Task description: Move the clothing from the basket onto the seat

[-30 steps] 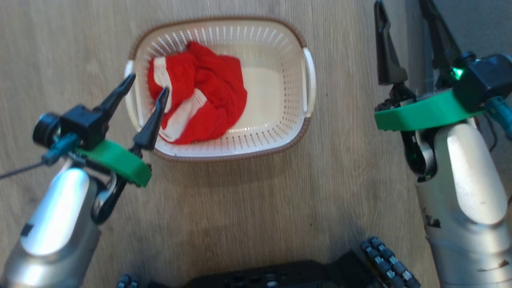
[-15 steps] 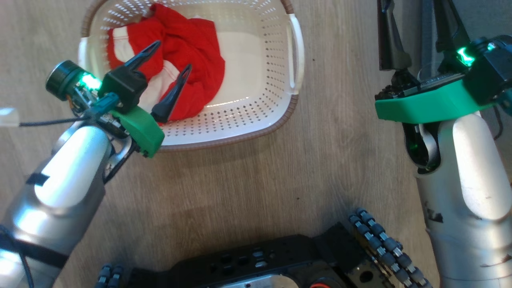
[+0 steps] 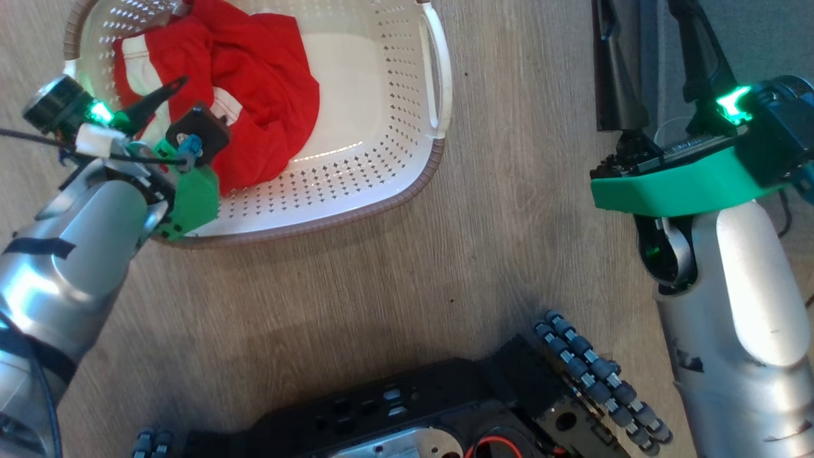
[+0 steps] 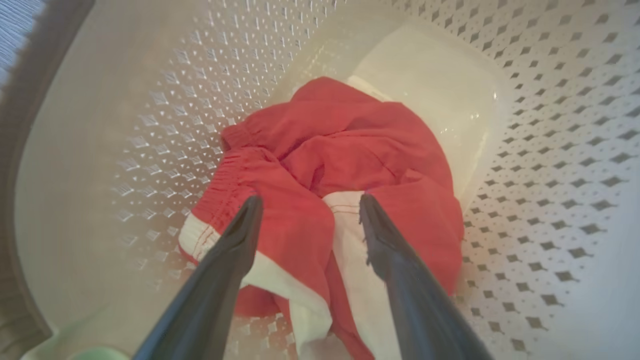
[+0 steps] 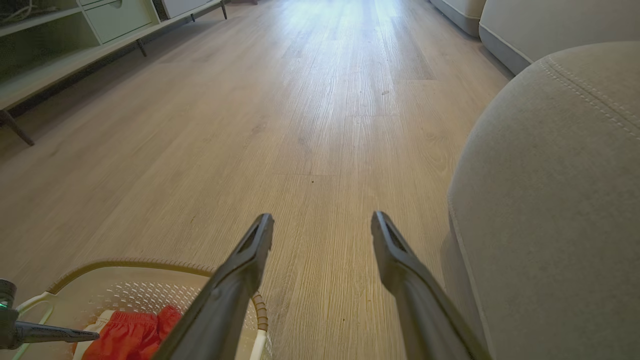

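Head view: basket top off-frame, clothing part-hidden behind L arm

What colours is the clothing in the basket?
Clothing: red with white panels; left wrist view.

1 basket, 1 clothing heap (red), 1 seat

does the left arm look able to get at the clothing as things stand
Probably yes: the left tool is open and points down at a slant at the clothing in the basket, with nothing in between and the basket's top uncovered.
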Controlling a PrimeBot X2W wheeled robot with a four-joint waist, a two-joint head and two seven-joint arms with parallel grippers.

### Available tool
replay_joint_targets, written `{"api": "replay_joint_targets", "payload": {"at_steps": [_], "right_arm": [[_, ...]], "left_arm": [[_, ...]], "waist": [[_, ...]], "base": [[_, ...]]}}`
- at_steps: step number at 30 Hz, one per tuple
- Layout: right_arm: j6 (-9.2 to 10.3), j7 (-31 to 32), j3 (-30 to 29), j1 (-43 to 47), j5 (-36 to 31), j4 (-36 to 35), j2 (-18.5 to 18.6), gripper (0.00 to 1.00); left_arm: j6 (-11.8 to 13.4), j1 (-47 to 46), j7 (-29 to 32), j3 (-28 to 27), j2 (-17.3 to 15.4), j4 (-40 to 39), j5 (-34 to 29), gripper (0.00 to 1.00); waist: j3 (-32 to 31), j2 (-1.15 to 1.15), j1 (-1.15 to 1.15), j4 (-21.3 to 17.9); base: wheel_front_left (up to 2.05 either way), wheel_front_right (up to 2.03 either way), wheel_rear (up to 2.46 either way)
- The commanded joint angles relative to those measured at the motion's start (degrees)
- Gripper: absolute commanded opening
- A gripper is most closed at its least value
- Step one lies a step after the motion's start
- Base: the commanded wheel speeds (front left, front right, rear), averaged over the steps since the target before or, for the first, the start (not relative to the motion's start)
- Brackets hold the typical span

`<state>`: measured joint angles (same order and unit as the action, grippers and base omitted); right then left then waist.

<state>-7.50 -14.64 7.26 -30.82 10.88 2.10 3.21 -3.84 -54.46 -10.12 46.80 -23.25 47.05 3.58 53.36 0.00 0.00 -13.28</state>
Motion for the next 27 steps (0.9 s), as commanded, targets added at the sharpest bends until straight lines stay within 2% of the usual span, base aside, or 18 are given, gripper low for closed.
{"api": "replay_joint_targets", "payload": {"at_steps": [1, 9, 20, 21, 23, 27], "right_arm": [[0.01, -0.36, 1.12, 2.91, 0.83, -1.94, -0.34, 1.00], [0.01, -0.36, 1.44, 3.84, 2.39, -2.67, -0.34, 1.00], [0.01, -0.36, 1.97, 4.58, 3.69, -2.51, -0.34, 1.00], [0.01, -0.36, 2.02, 4.60, 3.81, -2.44, -0.34, 1.00], [0.01, -0.36, 2.08, 4.61, 3.83, -2.42, -0.34, 1.00], [0.01, -0.36, 1.99, 4.29, 3.60, -2.29, -0.34, 1.00]], "left_arm": [[0.90, -1.19, 0.82, -0.19, -2.37, 0.96, -1.65, 1.00], [3.10, -4.49, 4.66, 3.45, -2.72, 5.55, -6.19, 1.00], [3.44, -6.21, 8.01, 8.07, -2.27, 7.19, -10.14, 1.00], [3.51, -6.20, 8.18, 8.25, -2.13, 7.23, -10.17, 0.82], [3.54, -6.23, 8.49, 8.78, -1.89, 7.27, -10.38, 0.00], [3.84, -6.28, 8.85, 9.35, -1.16, 7.39, -10.13, 0.00]], "waist": [[0.43, 0.00, 0.00, -0.34], [1.41, 0.00, 0.00, -1.45], [1.64, 0.00, 0.00, -2.09], [1.62, 0.00, 0.00, -2.12], [1.65, 0.00, 0.00, -2.11], [1.63, 0.00, 0.00, -1.77]], "base": [[0.00, 0.00, 0.00], [0.00, 0.00, 0.00], [0.00, 0.00, 0.00], [0.00, 0.00, 0.00], [0.00, 0.00, 0.00], [0.00, 0.00, 0.00]]}}
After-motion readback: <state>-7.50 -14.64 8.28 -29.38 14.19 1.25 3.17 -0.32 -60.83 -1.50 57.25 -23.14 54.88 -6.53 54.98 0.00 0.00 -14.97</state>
